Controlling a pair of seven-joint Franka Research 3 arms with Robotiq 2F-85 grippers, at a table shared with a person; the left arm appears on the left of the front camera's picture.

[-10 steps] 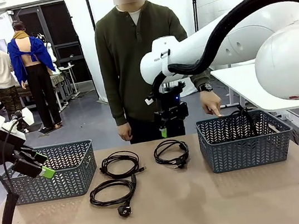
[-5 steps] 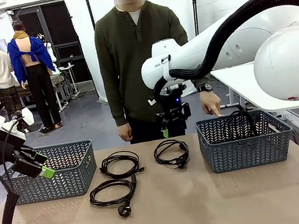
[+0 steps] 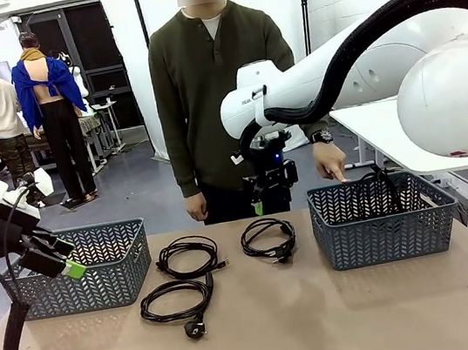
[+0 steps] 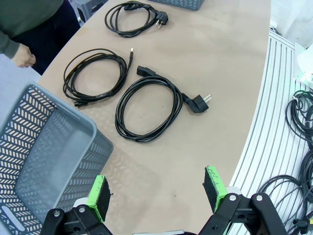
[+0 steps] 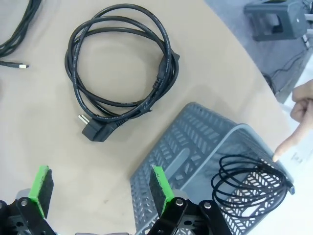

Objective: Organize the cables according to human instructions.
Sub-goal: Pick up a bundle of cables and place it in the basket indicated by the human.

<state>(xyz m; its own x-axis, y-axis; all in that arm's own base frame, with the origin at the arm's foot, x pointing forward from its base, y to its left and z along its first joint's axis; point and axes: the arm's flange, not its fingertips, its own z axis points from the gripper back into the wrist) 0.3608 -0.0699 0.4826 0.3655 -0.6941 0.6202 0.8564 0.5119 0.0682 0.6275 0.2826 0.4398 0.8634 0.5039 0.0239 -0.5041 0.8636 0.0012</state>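
Now, three cables are spread on the surface (image 3: 343, 317) between the baskets: a far-left cable (image 3: 187, 255), a near cable (image 3: 175, 300) and a far-right cable (image 3: 268, 238). A fourth cable (image 3: 383, 179) is seen in the right basket (image 3: 384, 236) (pointed at by a person's hand (image 3: 331, 162)). Both jaws are held open: the right jaws above the far-right cable, the left jaws by the left basket (image 3: 98, 270).
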